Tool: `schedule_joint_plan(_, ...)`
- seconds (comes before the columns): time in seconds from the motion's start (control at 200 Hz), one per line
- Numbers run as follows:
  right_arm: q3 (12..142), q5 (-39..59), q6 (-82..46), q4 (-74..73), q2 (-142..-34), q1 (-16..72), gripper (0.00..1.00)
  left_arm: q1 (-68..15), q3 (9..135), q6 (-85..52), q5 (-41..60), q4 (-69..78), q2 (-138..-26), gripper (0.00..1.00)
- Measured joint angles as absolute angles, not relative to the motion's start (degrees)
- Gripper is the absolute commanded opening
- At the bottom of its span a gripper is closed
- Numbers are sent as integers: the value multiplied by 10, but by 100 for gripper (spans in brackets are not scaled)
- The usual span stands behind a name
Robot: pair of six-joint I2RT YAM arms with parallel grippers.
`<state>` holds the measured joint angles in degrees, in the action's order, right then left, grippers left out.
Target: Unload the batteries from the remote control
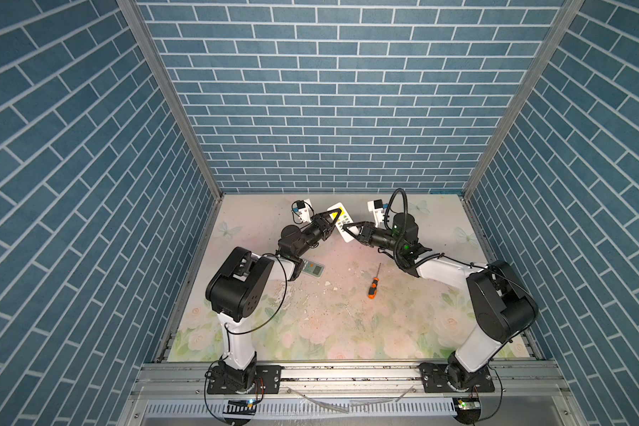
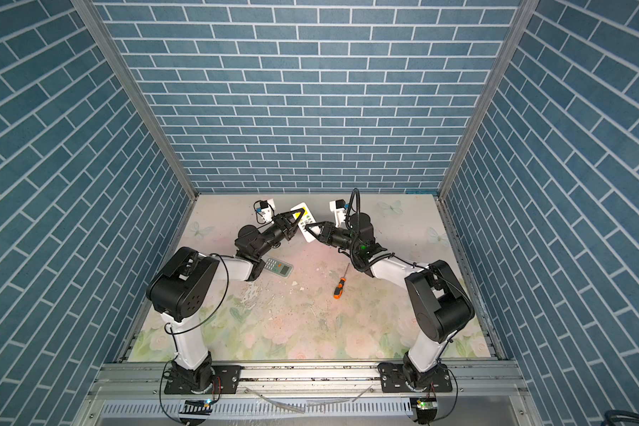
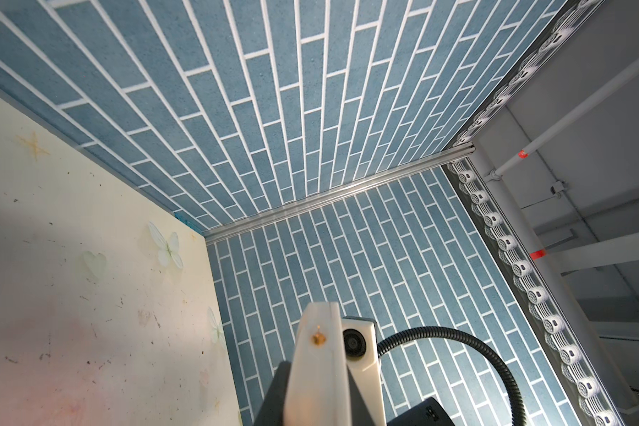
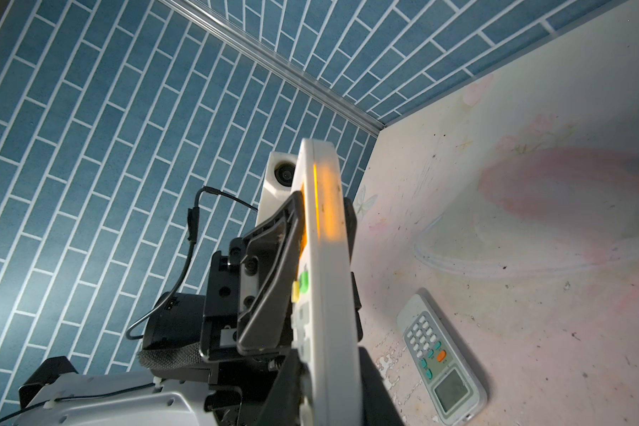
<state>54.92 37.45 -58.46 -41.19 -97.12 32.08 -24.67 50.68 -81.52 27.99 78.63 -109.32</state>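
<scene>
A white remote control [image 1: 347,220] [image 2: 308,218] with a yellow patch and coloured buttons hangs in the air over the back middle of the table, with a gripper at both ends. My left gripper [image 1: 334,215] [image 2: 298,214] is opening at its far end, where the left wrist view shows the remote's edge [image 3: 318,361] between dark fingers. My right gripper [image 1: 348,231] [image 2: 311,231] clamps the near end. In the right wrist view the remote [image 4: 327,258] stands edge-on, with a finger [image 4: 266,265] of the left gripper at its button side. The batteries are hidden.
A second remote [image 1: 312,268] [image 2: 279,267] [image 4: 443,361], grey-white with a small screen, lies face up on the flowered table [image 1: 310,332] beside the left forearm. An orange-and-black screwdriver [image 1: 374,282] [image 2: 341,282] lies in the middle. Blue brick walls close in three sides.
</scene>
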Motion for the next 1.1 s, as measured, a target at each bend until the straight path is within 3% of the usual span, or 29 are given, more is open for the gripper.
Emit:
schedule_joint_plan(0.335, 549, 372, -551, -381, -971, 321, 0, -243, 504, -788, 293, 731, -1074, 51)
schedule_joint_plan(0.77, 584, 348, -407, -184, -935, 323, 0, -201, 469, -726, 328, 551, -976, 59)
schedule_joint_plan(0.93, 621, 314, -329, -68, -929, 326, 0, -177, 483, -677, 347, 402, -923, 66)
schedule_joint_plan(1.1, 670, 224, -207, 78, -925, 357, 0, -171, 585, -575, 356, 119, -875, 76)
